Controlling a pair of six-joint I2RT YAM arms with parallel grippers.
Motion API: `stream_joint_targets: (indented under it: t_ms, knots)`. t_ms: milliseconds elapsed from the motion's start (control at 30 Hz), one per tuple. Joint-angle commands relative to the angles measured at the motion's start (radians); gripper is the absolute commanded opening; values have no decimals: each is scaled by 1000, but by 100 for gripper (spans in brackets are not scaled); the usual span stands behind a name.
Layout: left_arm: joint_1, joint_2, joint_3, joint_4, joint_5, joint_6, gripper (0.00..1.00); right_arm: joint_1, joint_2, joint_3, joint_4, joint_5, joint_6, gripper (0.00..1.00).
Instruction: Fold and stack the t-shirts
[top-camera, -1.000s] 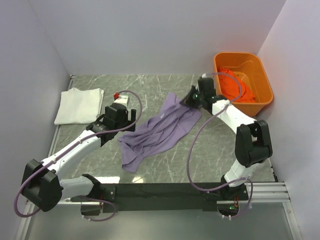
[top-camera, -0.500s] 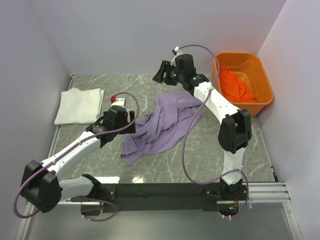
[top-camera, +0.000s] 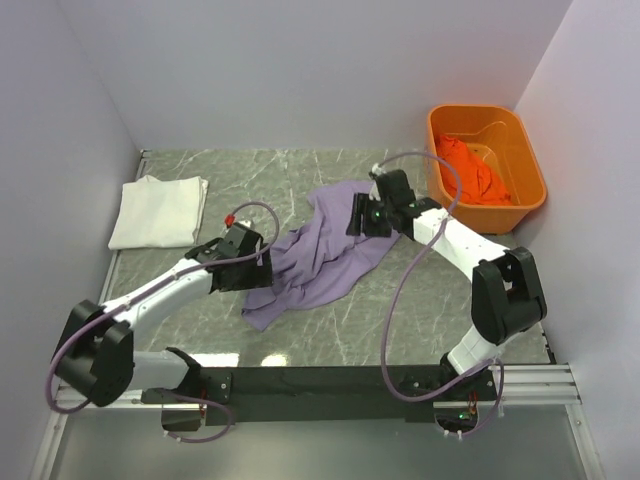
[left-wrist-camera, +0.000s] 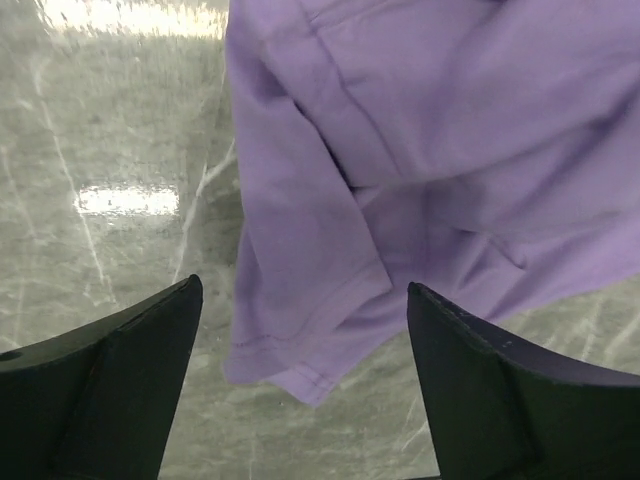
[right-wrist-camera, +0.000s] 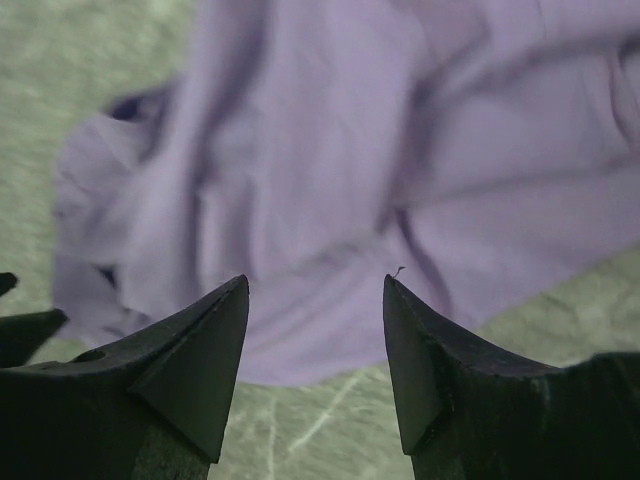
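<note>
Hovering over the crumpled lavender t-shirt (top-camera: 322, 252) at the table (top-camera: 430, 295) centre, our left gripper (left-wrist-camera: 300, 295) and right gripper (right-wrist-camera: 315, 285) stand wide, empty; we see 1 white t-shirt (top-camera: 158, 210) folded far left, 1 orange t-shirt (top-camera: 470, 172) in the tub (top-camera: 531, 158).

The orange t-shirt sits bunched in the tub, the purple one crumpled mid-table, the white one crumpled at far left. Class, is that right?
No: the white t-shirt lies neatly folded, not crumpled; the top external view shows it. The rest holds.

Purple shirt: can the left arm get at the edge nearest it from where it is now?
Probably yes. The left gripper hangs open right over that edge of the purple shirt, with nothing between them.
</note>
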Motion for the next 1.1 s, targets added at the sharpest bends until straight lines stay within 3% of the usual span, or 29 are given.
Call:
stream_joint_targets:
  t_ms: [0,67,233,433,533,567,633,700,733,800,900,1067]
  knots:
    - [-3,63,3,27,22,-43,88,-51,-22,-80,6,40,27,63]
    - [-5,111,20,34,3,-51,80,-64,-20,-115,-6,70,36,65]
    - [-3,217,58,34,-1,-45,77,-102,-11,-175,-11,28,67,67]
    - [-5,266,66,47,30,-30,67,-102,24,-212,-11,-37,81,67]
    - [-3,275,68,52,33,-25,55,-102,50,-204,-8,-60,81,67]
    - [-5,277,69,52,33,-25,45,-102,59,-200,-12,-69,79,67]
    - [-3,286,69,54,21,-27,36,-102,82,-189,-17,-107,76,67]
    - [-5,286,72,48,0,-27,18,-101,104,-187,-24,-129,76,67]
    - [-3,281,77,43,-8,-28,4,-98,108,-189,-23,-141,79,67]
    - [-2,254,80,35,-27,-31,1,-96,119,-187,-23,-141,81,66]
    - [15,206,84,26,-31,-36,1,-95,134,-175,-28,-146,81,61]
    - [92,76,100,11,-1,-28,1,-93,155,-163,-27,-164,78,28]
